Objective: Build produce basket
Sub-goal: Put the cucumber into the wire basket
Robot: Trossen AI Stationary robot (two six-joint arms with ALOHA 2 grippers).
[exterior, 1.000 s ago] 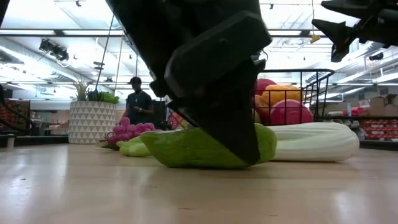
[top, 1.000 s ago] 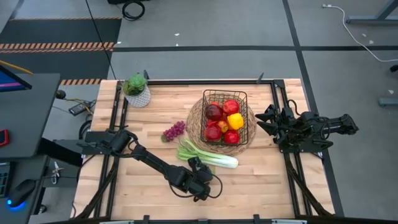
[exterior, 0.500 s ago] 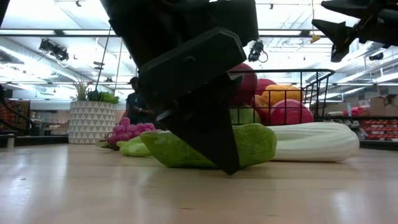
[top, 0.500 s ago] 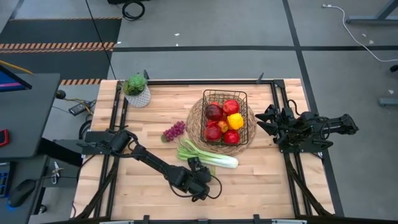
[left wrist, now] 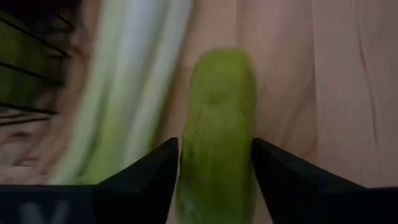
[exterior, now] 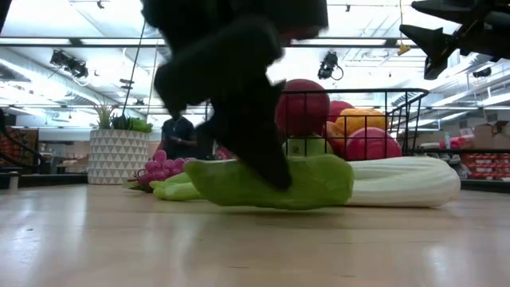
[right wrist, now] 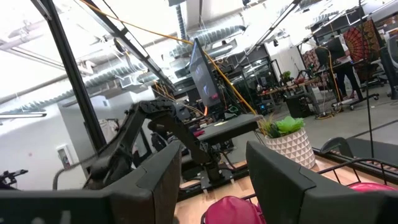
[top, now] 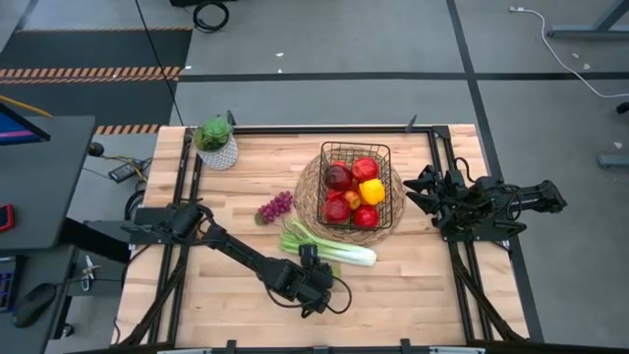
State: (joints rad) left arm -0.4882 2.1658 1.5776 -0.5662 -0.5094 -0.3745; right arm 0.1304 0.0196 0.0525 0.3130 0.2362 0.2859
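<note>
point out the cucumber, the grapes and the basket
cucumber (left wrist: 217, 124), left wrist view, middle of its green body
grapes (top: 276, 206), high view, centre of the bunch
basket (top: 355, 147), high view, far wire rim

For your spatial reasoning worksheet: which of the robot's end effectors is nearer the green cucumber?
Left. The left end effector straddles the cucumber, one finger on each side. The right end effector hangs beyond the basket, far from it.
</note>
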